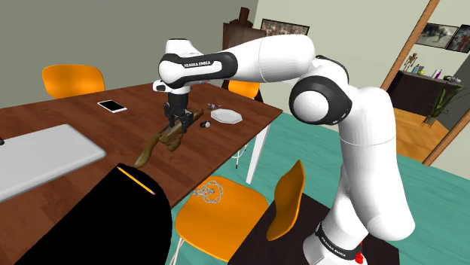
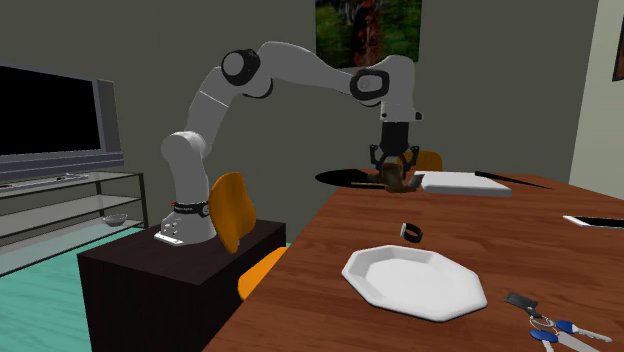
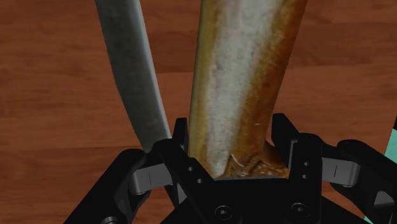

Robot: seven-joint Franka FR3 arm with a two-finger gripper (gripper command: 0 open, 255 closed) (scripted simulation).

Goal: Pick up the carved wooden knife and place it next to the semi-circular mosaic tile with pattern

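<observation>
My black gripper [image 1: 178,120] is shut on a brown carved wooden knife [image 1: 160,141], gripping it near its thicker end. The knife hangs tilted, low over the dark wooden table [image 1: 90,124]. In the wrist view the brown handle [image 3: 245,83] is clasped between my fingers [image 3: 180,153], with a curved grey strip [image 3: 130,76] beside it. In the second exterior view the gripper [image 2: 396,176] holds the knife [image 2: 400,182] above the far end of the table. A black semi-circular tile [image 1: 120,222] with an orange stripe lies at the table's near corner in the shoulder view.
A white plate [image 1: 226,117] and a small dark ring [image 1: 203,125] lie close behind the gripper. A phone [image 1: 112,106] and a grey slab [image 1: 41,158] sit toward the shoulder view's left. Keys [image 2: 548,322] lie beside the plate [image 2: 415,280]. Orange chairs [image 1: 226,218] stand along the table's edge.
</observation>
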